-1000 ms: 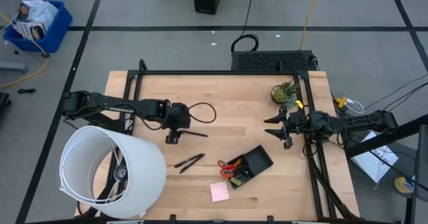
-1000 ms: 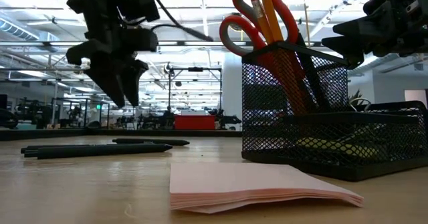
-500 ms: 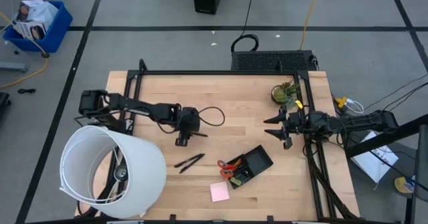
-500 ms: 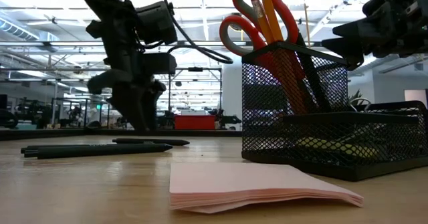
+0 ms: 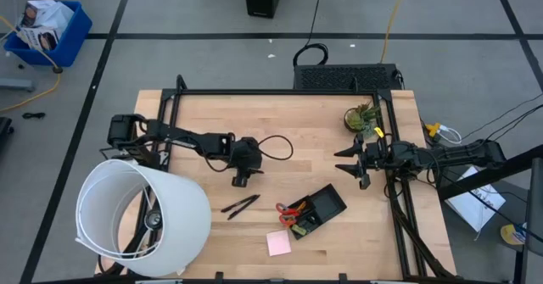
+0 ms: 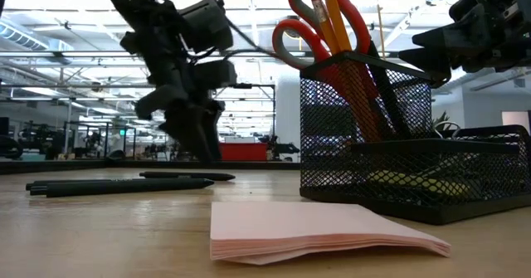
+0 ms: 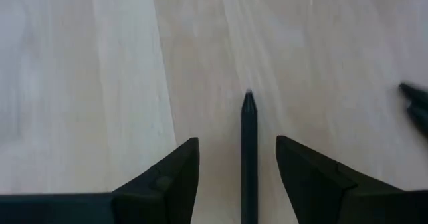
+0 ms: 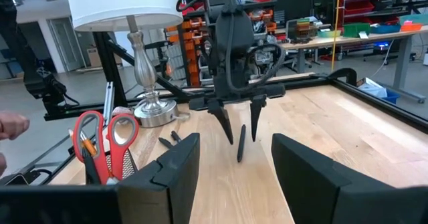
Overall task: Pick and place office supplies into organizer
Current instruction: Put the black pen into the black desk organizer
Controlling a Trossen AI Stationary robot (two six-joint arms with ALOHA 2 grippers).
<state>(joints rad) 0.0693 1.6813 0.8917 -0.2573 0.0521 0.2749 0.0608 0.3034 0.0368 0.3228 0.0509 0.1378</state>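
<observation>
The black mesh organizer (image 5: 318,209) sits near the worktop's front edge, with red scissors (image 5: 288,213) inside. The pink pad (image 5: 277,243) lies just in front. The left gripper (image 5: 241,180) hangs mid-worktop, fingers spread around a black pen (image 7: 249,158). The right gripper (image 5: 349,163) waits spread by the right edge.

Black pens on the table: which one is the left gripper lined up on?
The lone pen lying between the left gripper's open fingers, touching neither; the other two pens lie together, clear of it. The right gripper waits near the plant.
</observation>
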